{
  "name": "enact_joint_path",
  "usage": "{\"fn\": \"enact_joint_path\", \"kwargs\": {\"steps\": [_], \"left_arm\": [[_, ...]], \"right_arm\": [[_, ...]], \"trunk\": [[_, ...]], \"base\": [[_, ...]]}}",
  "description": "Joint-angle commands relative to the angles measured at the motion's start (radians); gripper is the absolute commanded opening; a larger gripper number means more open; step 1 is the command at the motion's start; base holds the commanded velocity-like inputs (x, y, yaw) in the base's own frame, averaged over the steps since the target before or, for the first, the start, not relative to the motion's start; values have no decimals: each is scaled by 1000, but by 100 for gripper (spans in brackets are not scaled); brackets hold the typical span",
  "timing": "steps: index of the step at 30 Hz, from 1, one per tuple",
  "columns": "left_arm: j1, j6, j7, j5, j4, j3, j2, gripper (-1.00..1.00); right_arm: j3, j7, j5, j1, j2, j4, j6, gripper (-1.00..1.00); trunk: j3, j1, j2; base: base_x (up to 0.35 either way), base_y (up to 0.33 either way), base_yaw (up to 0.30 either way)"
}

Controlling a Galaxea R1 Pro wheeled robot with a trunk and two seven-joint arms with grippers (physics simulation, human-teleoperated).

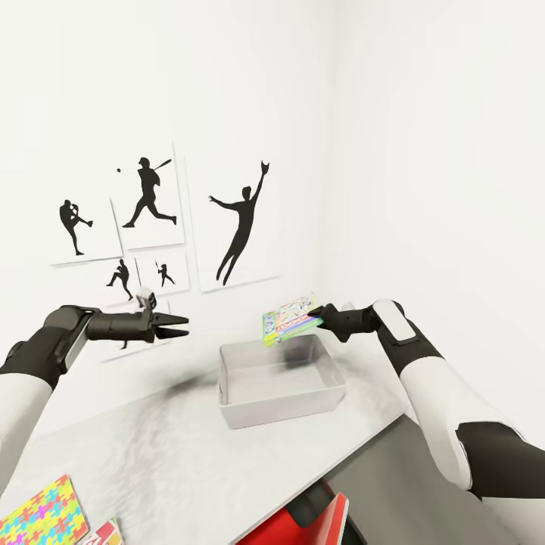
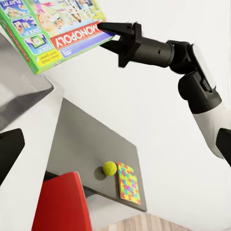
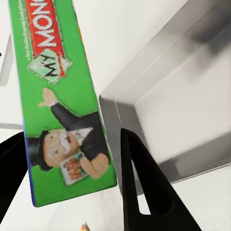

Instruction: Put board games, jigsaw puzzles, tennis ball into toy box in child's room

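Observation:
My right gripper (image 1: 314, 312) is shut on the edge of a green Monopoly board game (image 1: 288, 319), holding it tilted in the air over the far rim of the light grey toy box (image 1: 281, 406). The left wrist view shows the same grip (image 2: 103, 33) on the game (image 2: 53, 29). In the right wrist view the game (image 3: 62, 96) sits between my fingers (image 3: 139, 183), with the toy box (image 3: 159, 72) below it. My left gripper (image 1: 179, 327) hovers open to the left of the box. One jigsaw puzzle (image 1: 42, 518) lies at the table's near left. A tennis ball (image 2: 109, 168) and a second jigsaw puzzle (image 2: 128, 183) rest on the dark lower section (image 2: 91, 139).
The pale table (image 1: 151, 454) runs into a white-walled corner with baseball silhouette pictures (image 1: 242, 227). A red chair (image 1: 303, 522) stands at the table's near edge. A red and white printed box (image 1: 106, 536) pokes in beside the near jigsaw puzzle.

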Motion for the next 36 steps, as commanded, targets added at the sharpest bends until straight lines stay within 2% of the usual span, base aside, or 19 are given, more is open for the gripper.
{"fn": "enact_joint_path", "kwargs": {"steps": [1,4,7,11,27,36], "left_arm": [[-5,11,-1,11,0,-5,1,100],[-26,11,-1,41,0,-5,0,100],[-33,11,-1,72,0,-5,-1,100],[-36,11,-1,86,0,-7,-3,100],[-37,11,-1,91,0,-10,12,100],[-37,11,-1,91,0,-9,11,100]], "right_arm": [[5,-10,-11,0,-1,-1,-1,-100],[5,-9,-11,-1,-3,-1,-1,-100],[5,-9,-11,0,-17,-1,0,-100],[6,-9,-12,0,-31,-1,2,-100],[7,-9,-11,2,-34,0,-2,-100],[7,-9,-11,2,-36,0,0,-100]], "trunk": [[-1,0,-1],[-3,0,-1],[-5,0,-1],[-10,0,-1],[-36,0,-1],[-51,0,-1]], "base": [[0,0,0],[0,0,0],[0,0,0],[0,0,0],[0,0,0],[0,0,0]]}}
